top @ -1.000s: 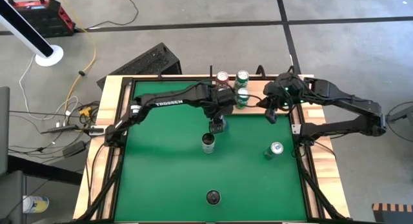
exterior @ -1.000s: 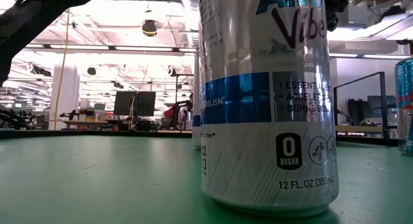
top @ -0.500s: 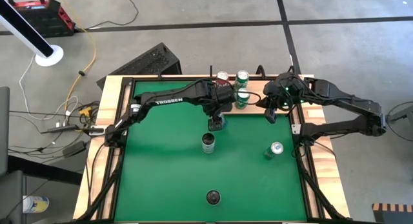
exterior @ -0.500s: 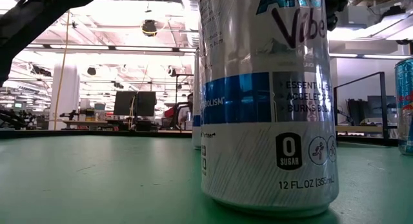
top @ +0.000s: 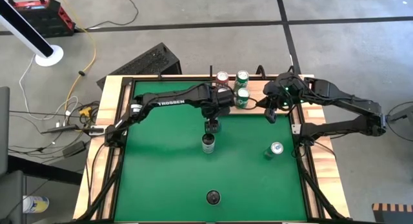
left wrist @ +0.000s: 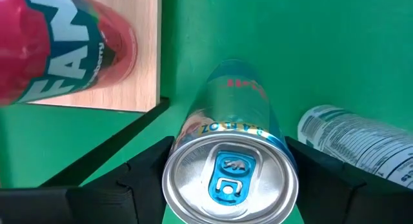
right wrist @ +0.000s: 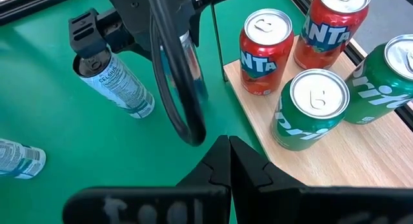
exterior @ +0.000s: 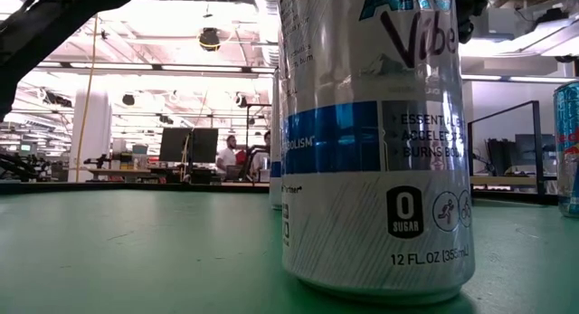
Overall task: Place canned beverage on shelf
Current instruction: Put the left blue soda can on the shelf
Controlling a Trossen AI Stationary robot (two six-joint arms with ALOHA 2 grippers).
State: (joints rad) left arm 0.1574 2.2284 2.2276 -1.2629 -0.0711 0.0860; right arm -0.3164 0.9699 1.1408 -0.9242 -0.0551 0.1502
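Our left gripper (top: 211, 125) holds a blue can (left wrist: 229, 162), fingers part open, one each side, mid-table just near of the shelf (right wrist: 335, 143). The shelf, far-centre, already carries four cans. The right gripper (top: 271, 113) waits shut, empty, beside the shelf's right end. Risk as we see it: free space is tight, so the can may clip the red can (left wrist: 61, 46) or the shelf edge & tip.

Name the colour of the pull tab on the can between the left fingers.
Blue, on the can's silver lid; left wrist view.
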